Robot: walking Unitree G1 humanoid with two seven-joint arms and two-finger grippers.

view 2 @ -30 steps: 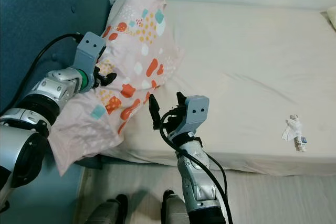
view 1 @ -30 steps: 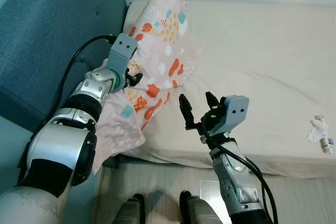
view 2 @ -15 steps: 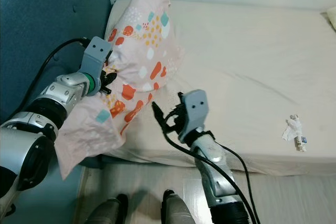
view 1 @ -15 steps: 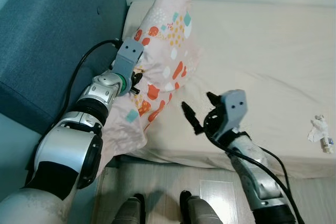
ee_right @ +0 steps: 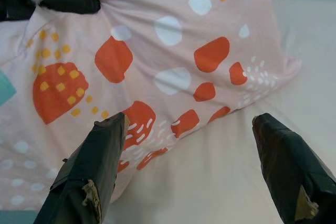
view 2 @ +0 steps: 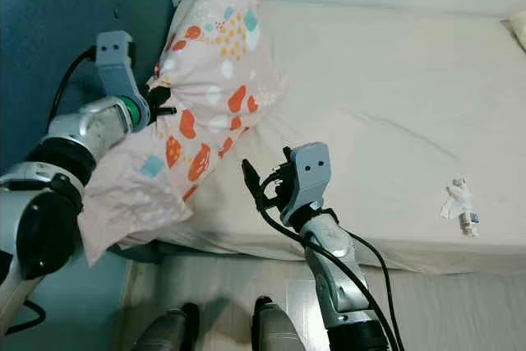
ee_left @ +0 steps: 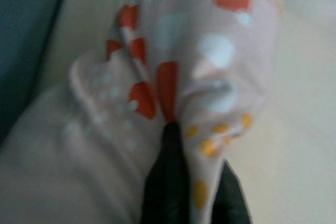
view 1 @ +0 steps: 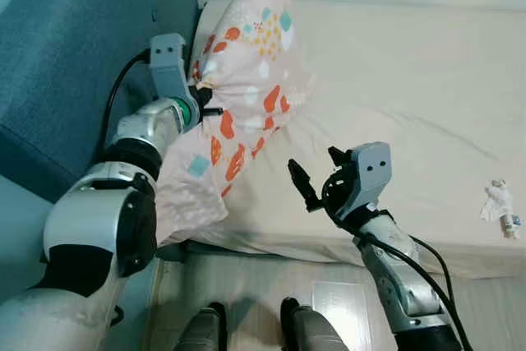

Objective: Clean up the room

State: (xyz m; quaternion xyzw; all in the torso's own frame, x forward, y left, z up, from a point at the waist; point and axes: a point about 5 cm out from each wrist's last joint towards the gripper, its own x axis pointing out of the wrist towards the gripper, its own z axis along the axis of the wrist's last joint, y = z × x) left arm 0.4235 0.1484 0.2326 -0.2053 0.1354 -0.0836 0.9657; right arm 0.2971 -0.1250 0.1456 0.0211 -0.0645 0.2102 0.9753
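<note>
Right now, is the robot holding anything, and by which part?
The left hand pinches the pillow by a bunched fold of cloth at its side. The right hand is open and holds nothing.

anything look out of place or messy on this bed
Yes. The patterned pillow sits crooked, one end hanging off the mattress edge beside the blue headboard, its cover bunched where the left gripper pinches it. A crumpled bit of litter lies near the bed's front edge. The right gripper hovers open.

Two silver arms with black joint bands, grey wrist boxes, looping black cables; left gripper [view 1: 205, 109] and right gripper [view 1: 319, 177] black-fingered.
</note>
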